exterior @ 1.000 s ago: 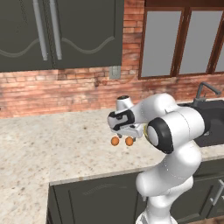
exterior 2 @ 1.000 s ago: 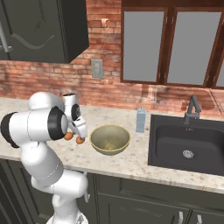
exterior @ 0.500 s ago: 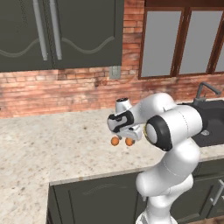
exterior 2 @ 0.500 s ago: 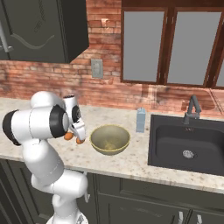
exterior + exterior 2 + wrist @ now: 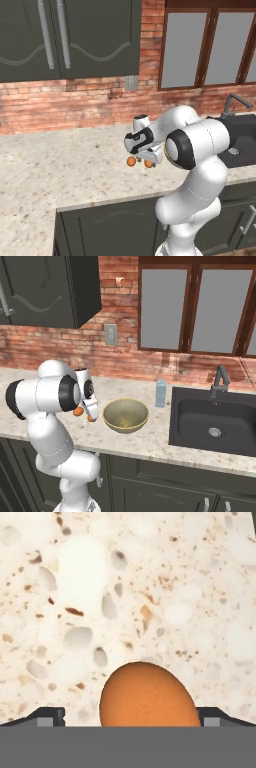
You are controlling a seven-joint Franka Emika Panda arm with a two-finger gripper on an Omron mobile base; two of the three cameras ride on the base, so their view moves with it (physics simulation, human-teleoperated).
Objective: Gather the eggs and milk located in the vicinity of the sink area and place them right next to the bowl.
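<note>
Two orange-brown eggs (image 5: pixel 131 161) (image 5: pixel 148 163) lie side by side on the speckled counter, just left of the olive-tan bowl (image 5: pixel 125 415). My gripper (image 5: pixel 145 156) points down over them with its jaws open. In the hand view one egg (image 5: pixel 149 696) lies on the stone between the two dark fingertips (image 5: pixel 50 716), with a gap on the left side only. In the right base view the eggs (image 5: pixel 77 412) (image 5: pixel 92 418) peek out under the hand (image 5: pixel 89 406). The pale blue-grey milk (image 5: pixel 160 393) carton stands upright between the bowl and the dark sink (image 5: pixel 215 421).
A dark angular faucet (image 5: pixel 219 381) rises behind the basin. Brick wall with an outlet plate (image 5: pixel 110 334) backs the counter, dark upper cabinets (image 5: pixel 70 35) hang above. The counter's front edge (image 5: pixel 110 202) runs close below the eggs.
</note>
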